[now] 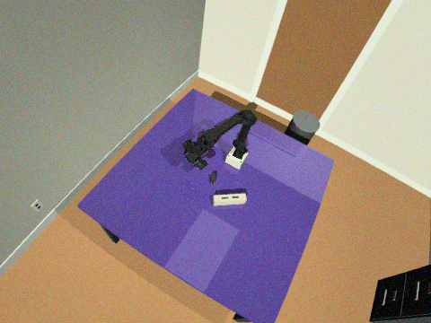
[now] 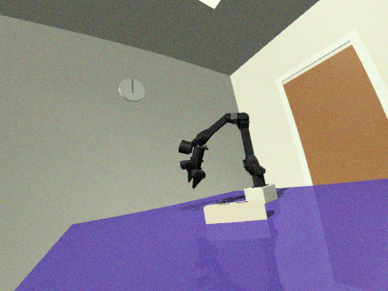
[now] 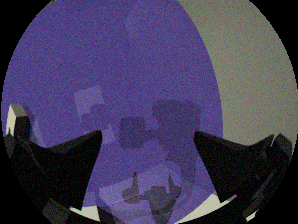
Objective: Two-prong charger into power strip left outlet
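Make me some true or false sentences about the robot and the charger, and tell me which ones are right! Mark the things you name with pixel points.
1. The gripper (image 1: 194, 165) (image 2: 191, 183) (image 3: 149, 136) is open, with nothing between its fingers. True.
2. The charger (image 1: 213, 177) is plugged into the power strip (image 1: 230, 201) (image 2: 235, 213). False: it lies apart from the strip, on the table (image 1: 269, 269) (image 2: 121, 250) (image 3: 150, 50).
3. The table is green. False: it is purple.
4. Two dark outlets show on top of the pale power strip. True.
5. The gripper is touching the table. False: it is up above it.
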Robot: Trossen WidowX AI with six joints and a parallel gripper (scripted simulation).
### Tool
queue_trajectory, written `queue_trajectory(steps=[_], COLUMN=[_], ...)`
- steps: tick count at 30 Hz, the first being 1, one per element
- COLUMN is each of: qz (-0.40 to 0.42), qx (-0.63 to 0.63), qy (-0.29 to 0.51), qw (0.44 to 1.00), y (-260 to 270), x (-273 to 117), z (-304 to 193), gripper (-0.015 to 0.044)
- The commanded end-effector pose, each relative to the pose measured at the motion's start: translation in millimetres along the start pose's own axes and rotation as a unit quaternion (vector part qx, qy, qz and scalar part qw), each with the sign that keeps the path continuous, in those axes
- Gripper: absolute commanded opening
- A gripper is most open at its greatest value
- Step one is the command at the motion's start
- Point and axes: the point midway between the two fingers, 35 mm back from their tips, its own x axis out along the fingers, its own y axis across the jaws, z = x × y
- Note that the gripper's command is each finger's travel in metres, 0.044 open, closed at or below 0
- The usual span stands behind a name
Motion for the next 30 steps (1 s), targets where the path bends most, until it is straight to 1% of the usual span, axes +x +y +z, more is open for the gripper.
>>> queue_trajectory(steps=[1,12,23,30], qz=[0.039,0.127,0.206,0.216], qx=[-0.061,-0.208,-0.336,-0.352], qy=[0.019,0.054,0.085,0.089], qw=[0.997,0.968,0.915,0.906], y=[28.8,92.8,143.7,149.6], x=[3.5,-1.0,-13.3,-15.5], z=[-7.9,-34.0,-70.7,-76.5], gripper=[0.0440,0.0440,0.0440,0.0440])
